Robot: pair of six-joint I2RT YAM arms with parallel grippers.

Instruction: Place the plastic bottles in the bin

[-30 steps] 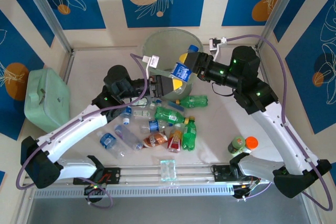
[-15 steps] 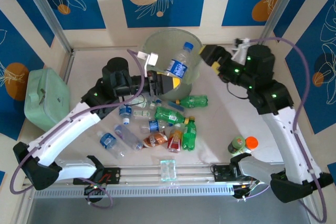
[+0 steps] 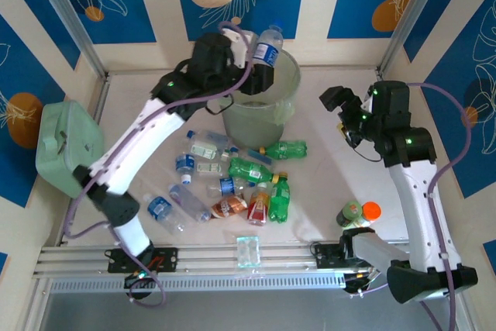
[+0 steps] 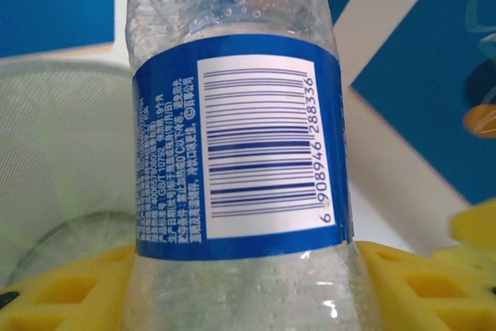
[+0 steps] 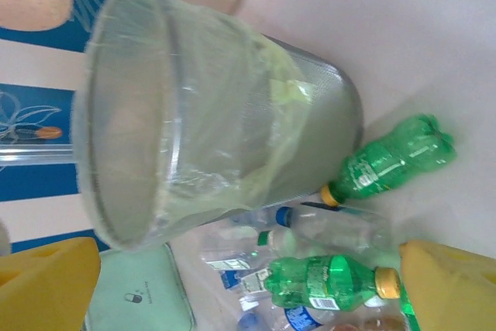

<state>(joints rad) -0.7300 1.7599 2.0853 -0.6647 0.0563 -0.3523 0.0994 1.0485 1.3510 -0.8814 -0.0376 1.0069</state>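
Overhead, the left gripper (image 3: 260,67) clamped a clear bottle (image 3: 268,46) over the rim of the bin (image 3: 290,83); the right gripper (image 3: 334,99) hung wide open, empty.

Left arm (image 3: 147,133) and right arm (image 3: 415,199): white links, black joints, purple cables, yellow pincer fingers (image 5: 46,284).
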